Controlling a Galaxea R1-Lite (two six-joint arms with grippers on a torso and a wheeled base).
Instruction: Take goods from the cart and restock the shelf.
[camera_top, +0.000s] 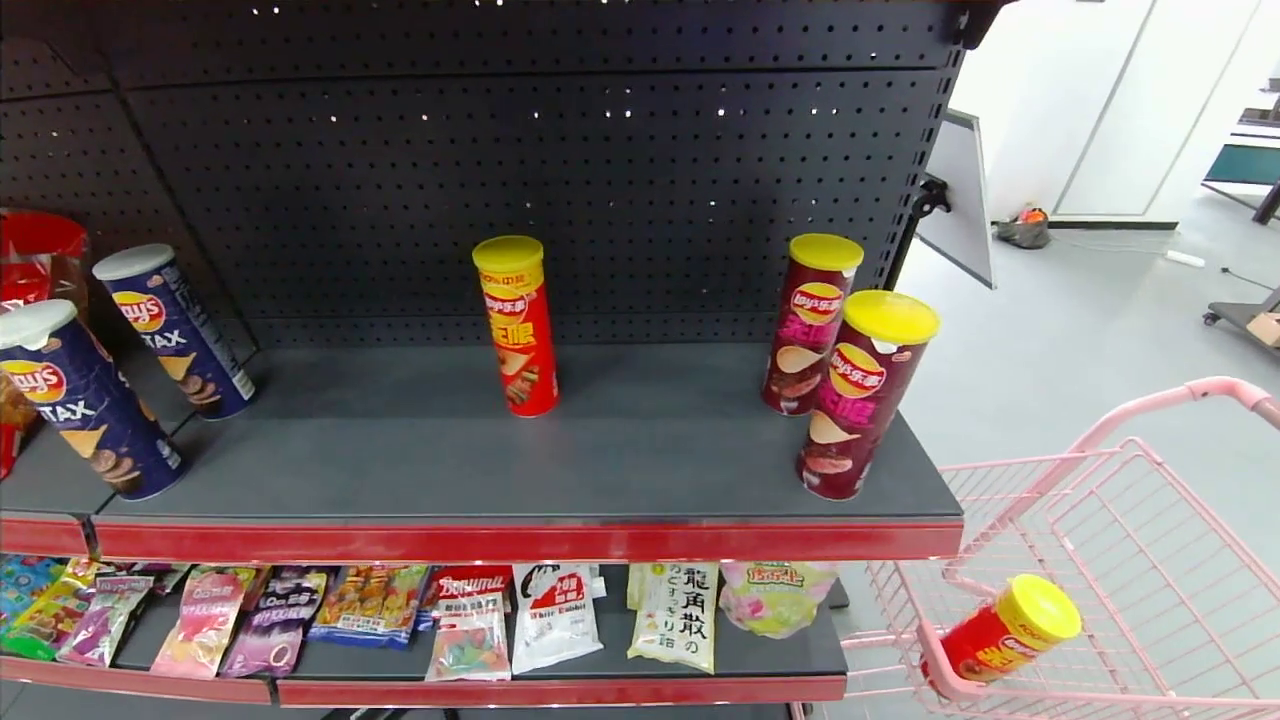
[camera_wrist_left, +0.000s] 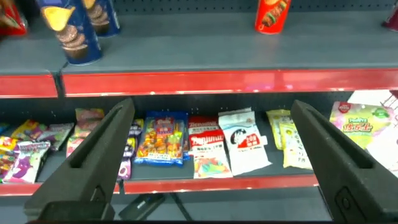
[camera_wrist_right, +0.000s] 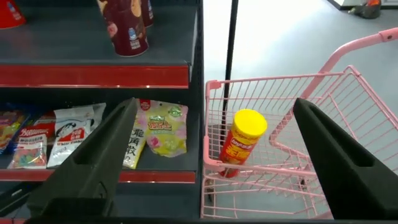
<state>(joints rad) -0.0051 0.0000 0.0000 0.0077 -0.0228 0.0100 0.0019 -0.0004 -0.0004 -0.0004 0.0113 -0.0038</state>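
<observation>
Your right claw (camera_wrist_right: 216, 102) is spread wide with nothing in it. It faces the cart (camera_wrist_right: 280, 78), where one can (camera_wrist_right: 244, 140) leans tilted in the corner on the shelf side, yellow lid uppermost. That is the stock to be moved, so this arm looks like the one placed for the pick. Given the tilt, you'll probably want to close across the body below the lid, not on the lid itself.

Your left claw (camera_wrist_left: 211, 106) is likewise spread and empty, held low in front of the bags (camera_wrist_left: 205, 146) on the lower shelf (camera_wrist_left: 186, 183), well apart from the cart.

On the shelf (camera_top: 520, 470) a matching red twin (camera_top: 517, 325) stands upright toward the back with bare board around it. I'd judge the spot just beside or in front of it to be where the can belongs. Maroon cans (camera_top: 865, 395) stand at the cart-side end and blue cans (camera_top: 75, 400) at the other, each sort in its own row
</observation>
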